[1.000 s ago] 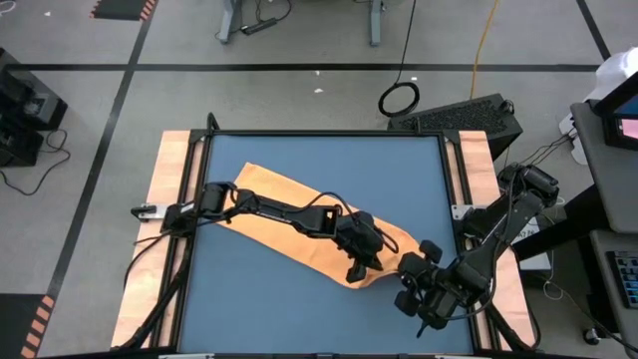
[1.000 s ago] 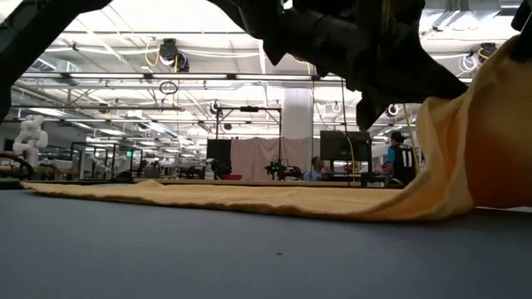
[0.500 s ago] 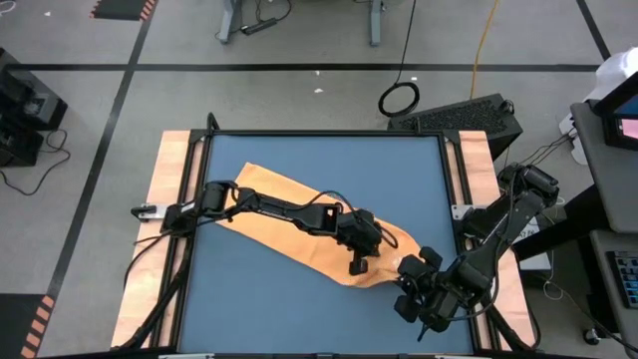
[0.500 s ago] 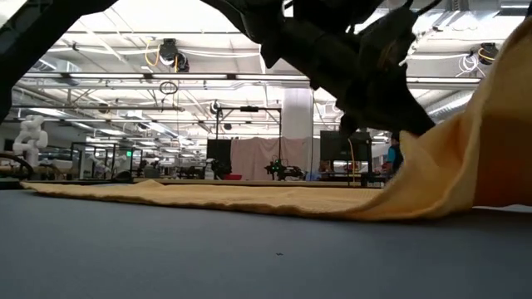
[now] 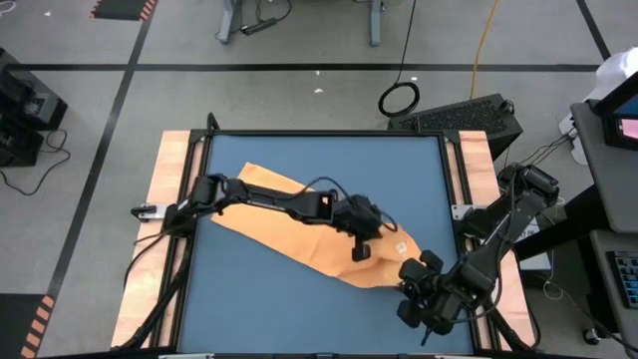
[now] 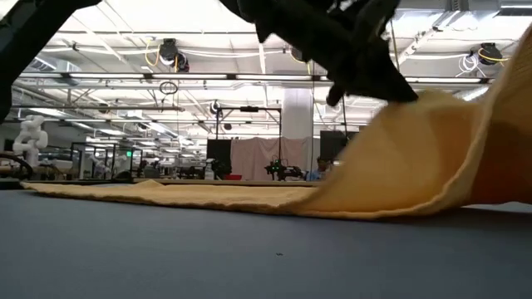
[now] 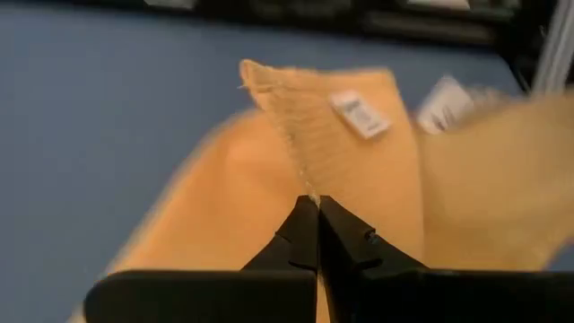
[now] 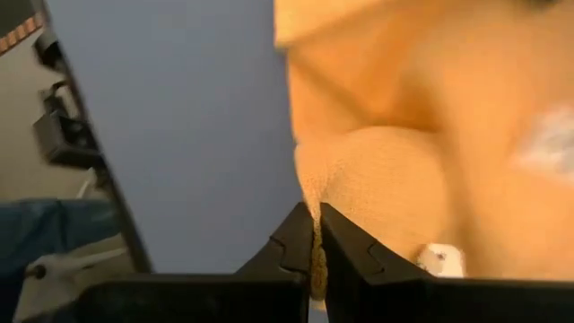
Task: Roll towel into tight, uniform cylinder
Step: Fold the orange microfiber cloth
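The left hand (image 5: 360,249), pinched shut on the towel (image 5: 289,224), has lifted its end higher and pulled it back over. The right hand (image 5: 411,271) grips the towel's corner near the desk's (image 5: 299,299) right edge. Rolling has not begun.

- Bright ceiling strip lights (image 6: 125,79) are glaring across the hall behind the table in the low view.
- The soft orange-yellow towel (image 7: 359,170) is smearing with blur in the left wrist view.
- The flat blue table mat (image 5: 299,299) is showing even light and faint shadows from above.
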